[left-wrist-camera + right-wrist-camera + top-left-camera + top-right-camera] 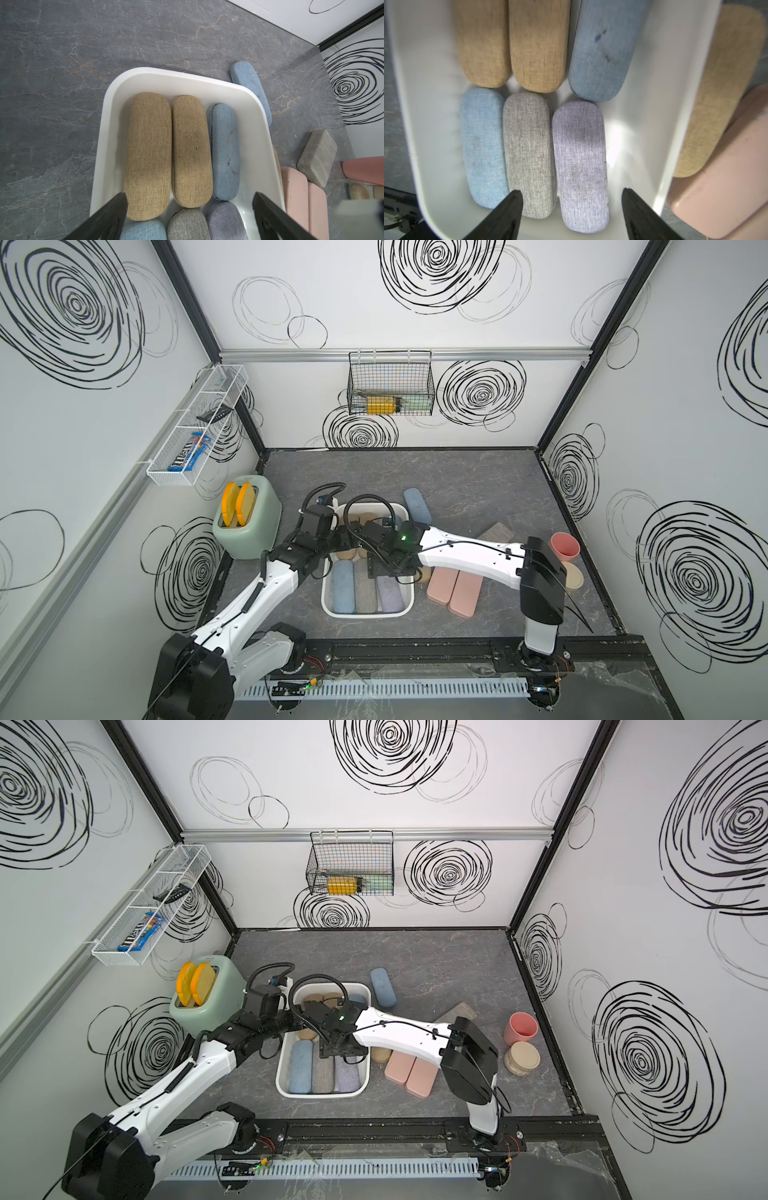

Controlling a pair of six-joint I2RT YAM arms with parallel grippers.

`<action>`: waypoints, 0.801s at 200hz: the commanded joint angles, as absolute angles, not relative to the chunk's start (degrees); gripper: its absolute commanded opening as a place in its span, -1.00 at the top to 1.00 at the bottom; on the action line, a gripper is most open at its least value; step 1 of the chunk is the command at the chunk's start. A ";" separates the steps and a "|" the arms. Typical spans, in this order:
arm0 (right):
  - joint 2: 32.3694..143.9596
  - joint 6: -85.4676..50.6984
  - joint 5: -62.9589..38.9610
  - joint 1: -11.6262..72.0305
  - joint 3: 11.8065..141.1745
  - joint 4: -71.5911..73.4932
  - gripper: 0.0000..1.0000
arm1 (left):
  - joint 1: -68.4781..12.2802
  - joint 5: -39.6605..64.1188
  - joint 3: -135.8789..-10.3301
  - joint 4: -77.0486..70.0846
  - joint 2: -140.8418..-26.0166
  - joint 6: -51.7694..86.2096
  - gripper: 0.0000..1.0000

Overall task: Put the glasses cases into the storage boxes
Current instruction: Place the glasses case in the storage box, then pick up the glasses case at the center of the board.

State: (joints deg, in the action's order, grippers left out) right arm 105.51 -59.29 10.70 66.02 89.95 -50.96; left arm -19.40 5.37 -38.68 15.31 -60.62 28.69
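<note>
Bin (pixel 368 615) (pixel 322 1095) in both top views sits under both arms, pink cases (pixel 442 587) on the table (pixel 478 489) beside it, on the right jaws' side. Left wrist — left jaws spread, empty, two tan cases (pixel 149 153) in the bin just ahead. Right wrist — right jaws spread over the lilac case (pixel 580 162), pinching nothing.

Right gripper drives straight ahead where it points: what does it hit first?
Probably the lilac case in the white box: it lies right ahead of the open right gripper. The grey case beside it may get clipped too; depth is hard to judge.
</note>
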 commanded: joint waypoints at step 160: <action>88.53 -46.82 10.82 16.88 60.25 -43.05 -0.95 | -21.70 5.51 -38.23 12.61 -58.01 27.60 -0.95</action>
